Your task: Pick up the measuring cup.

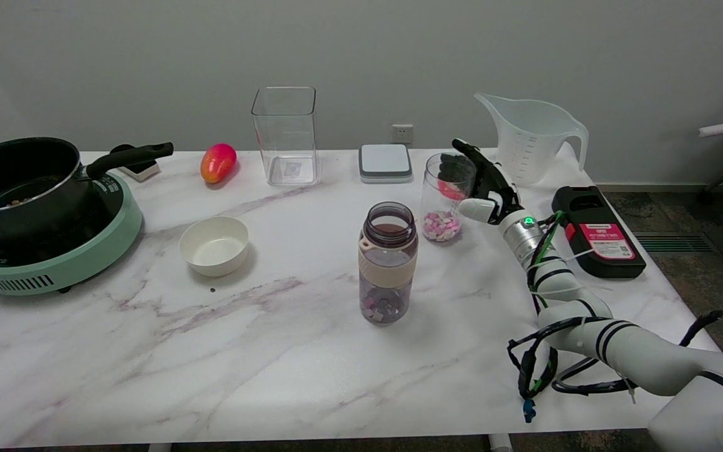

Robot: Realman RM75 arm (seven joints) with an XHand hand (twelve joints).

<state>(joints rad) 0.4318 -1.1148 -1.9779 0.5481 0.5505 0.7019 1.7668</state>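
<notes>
The measuring cup (530,139), translucent white with printed marks, stands upright at the table's far right; its spout points left and its handle right. My right hand (486,183) reaches in from the lower right and hovers low, just in front of and left of the cup, apart from it. Its fingers are stretched out toward the back and hold nothing. The hand is right beside a small glass jar (443,199) of pink and white bits, and some dark fingers show through the jar's glass.
A brown-tinted bottle (388,260) stands mid-table. A black device with a red label (597,231) lies right of my forearm. Further left are a white bowl (214,245), a black pot (16,185) on a green cooker (54,251), a red-orange fruit (218,162), a clear square container (285,135) and a small scale (385,162).
</notes>
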